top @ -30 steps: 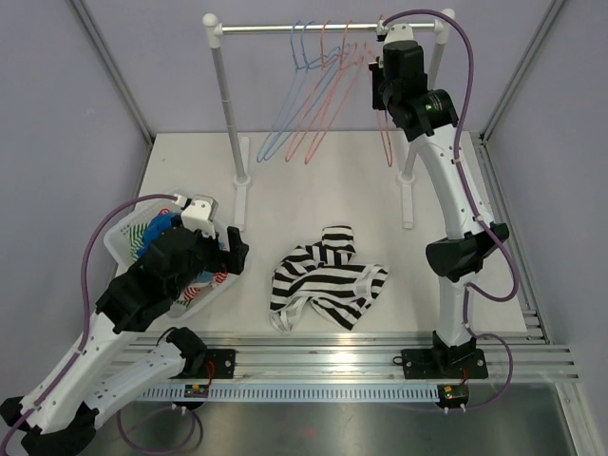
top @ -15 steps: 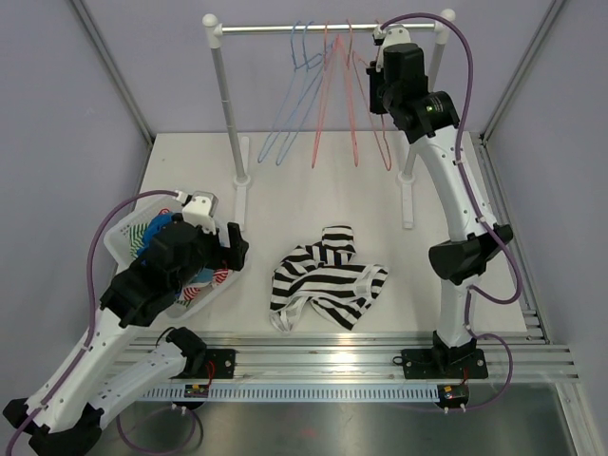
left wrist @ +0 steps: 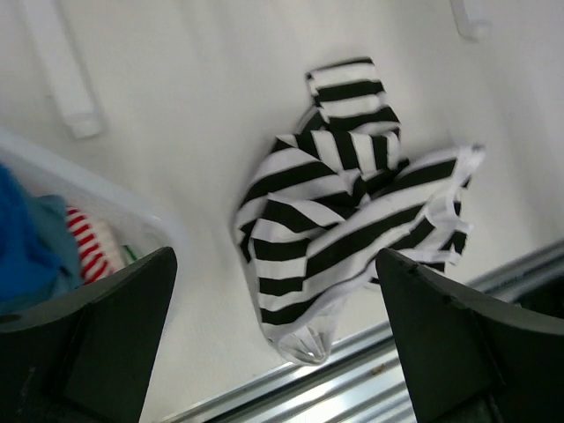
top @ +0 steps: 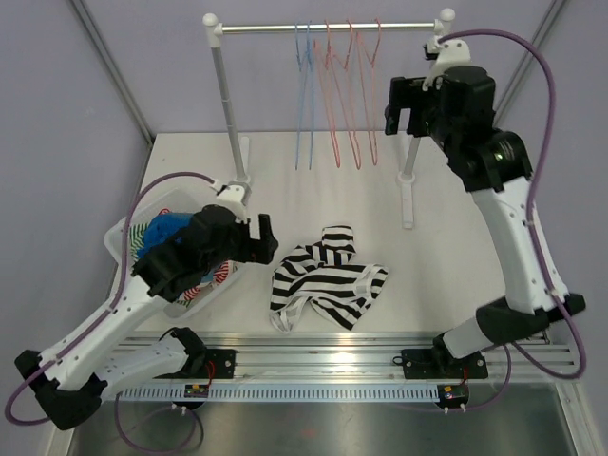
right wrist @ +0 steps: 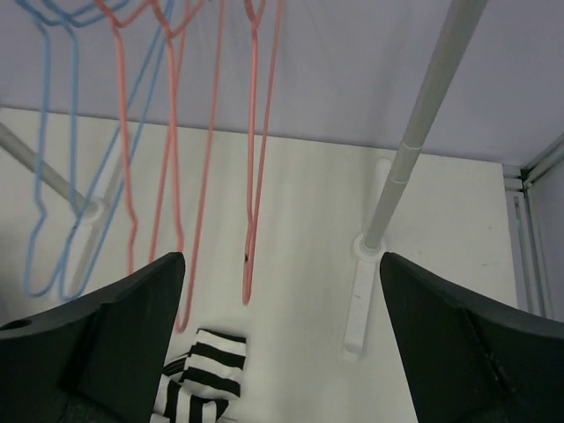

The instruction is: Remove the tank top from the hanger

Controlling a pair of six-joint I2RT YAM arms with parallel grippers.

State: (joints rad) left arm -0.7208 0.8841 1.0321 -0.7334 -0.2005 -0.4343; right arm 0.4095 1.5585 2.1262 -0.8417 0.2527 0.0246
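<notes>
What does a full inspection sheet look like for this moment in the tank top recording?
Surface: white table, no spills or marks seen.
Job's things: striped tank top lies crumpled on the table, off any hanger; blue and pink hangers hang bare on the rack rail.
Clutter: white basket at the left edge, holding coloured clothes.
Grippers: left pincer open, between basket and tank top, holding nothing; right pincer open, raised beside the hangers, holding nothing.
Cables: purple cable loops along each arm, clear of the rack.
Surroundings: lavender walls; metal frame bars along them; metal rails at the table's front edge.
</notes>
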